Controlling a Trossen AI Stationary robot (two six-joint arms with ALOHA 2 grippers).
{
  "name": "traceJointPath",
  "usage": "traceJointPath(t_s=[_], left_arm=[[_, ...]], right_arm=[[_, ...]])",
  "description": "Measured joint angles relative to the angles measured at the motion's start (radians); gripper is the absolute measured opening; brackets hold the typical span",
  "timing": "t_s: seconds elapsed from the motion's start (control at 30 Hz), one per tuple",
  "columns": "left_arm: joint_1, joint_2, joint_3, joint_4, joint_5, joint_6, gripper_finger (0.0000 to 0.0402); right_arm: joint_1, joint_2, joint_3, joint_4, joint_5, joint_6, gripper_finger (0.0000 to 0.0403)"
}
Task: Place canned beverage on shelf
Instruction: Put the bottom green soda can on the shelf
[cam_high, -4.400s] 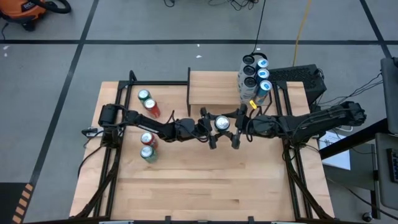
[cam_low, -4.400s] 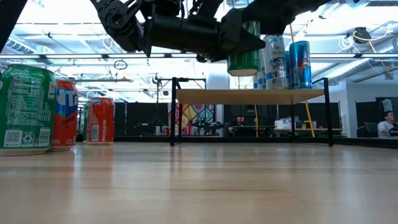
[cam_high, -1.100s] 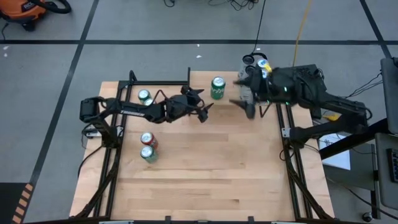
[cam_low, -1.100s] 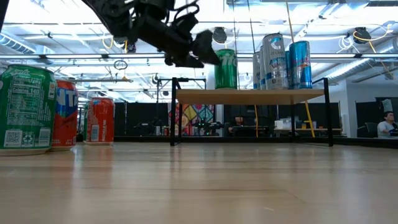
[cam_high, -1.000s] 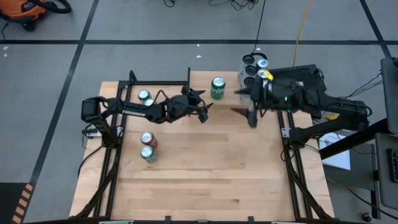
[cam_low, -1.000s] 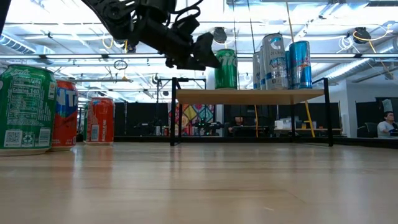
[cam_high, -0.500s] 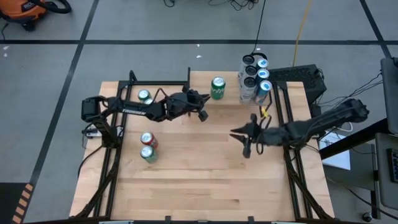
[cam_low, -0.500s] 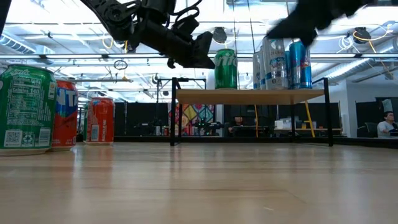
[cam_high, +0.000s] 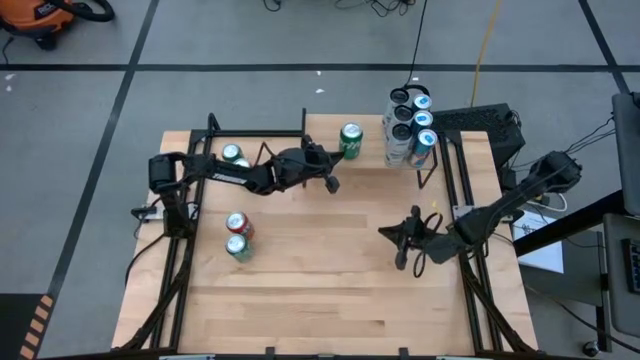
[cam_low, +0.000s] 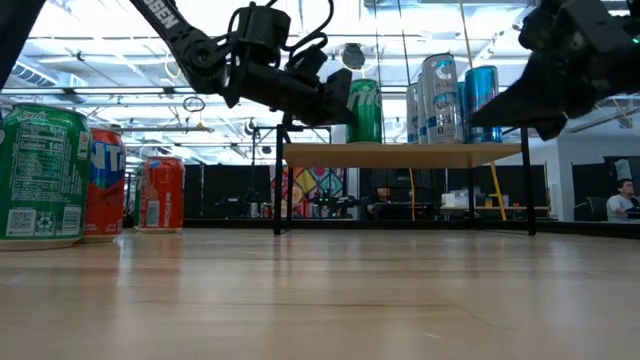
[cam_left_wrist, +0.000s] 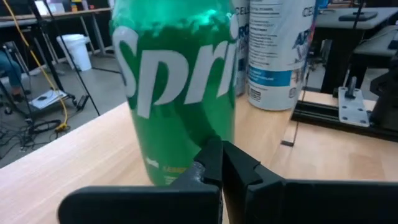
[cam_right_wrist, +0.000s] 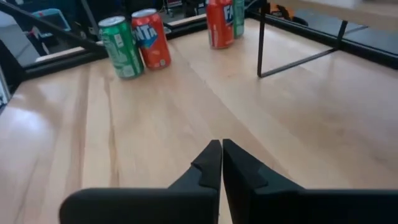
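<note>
The green can (cam_high: 350, 140) (cam_left_wrist: 177, 87) stands upright on its base on the shelf (cam_high: 320, 155) (cam_low: 400, 153), near the middle. Several tall silver and blue cans (cam_high: 408, 125) stand at the shelf's right end. My left gripper (cam_high: 333, 184) (cam_left_wrist: 221, 149) is shut with nothing in it, just to the near left of the green can, pointing at it. In the high view no gap shows between them. My right gripper (cam_high: 384, 233) (cam_right_wrist: 221, 146) is also shut on nothing. It hangs above the table's right half, pointing toward the left.
On the table's left side stand a red can (cam_high: 237, 223) and a green can (cam_high: 238, 246), and farther back a green-topped can (cam_high: 232, 153). The shelf's black legs (cam_right_wrist: 298, 59) stand on the tabletop. Bare wood (cam_high: 320, 290) lies toward the near edge.
My left gripper has shut with nothing between its fingers and has moved toward the shelf, staying at about the same height. My right gripper has come away from the shelf's right end, down and toward the near edge, rolling as it went, and has shut. The green can stays upright.
</note>
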Motion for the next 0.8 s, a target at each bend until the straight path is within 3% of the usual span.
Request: traceJointPath(t_s=[0.33,0.8], left_arm=[[0.047,0.017,0.053,0.028,0.039,0.0,0.0],[0.079,0.115,0.193,0.026,0.112,0.001,0.0]], right_arm=[[0.044,0.069,-0.001,0.009,0.083,0.048,0.0],[0.044,0.095,-0.001,0.079,0.083,0.019,0.0]])
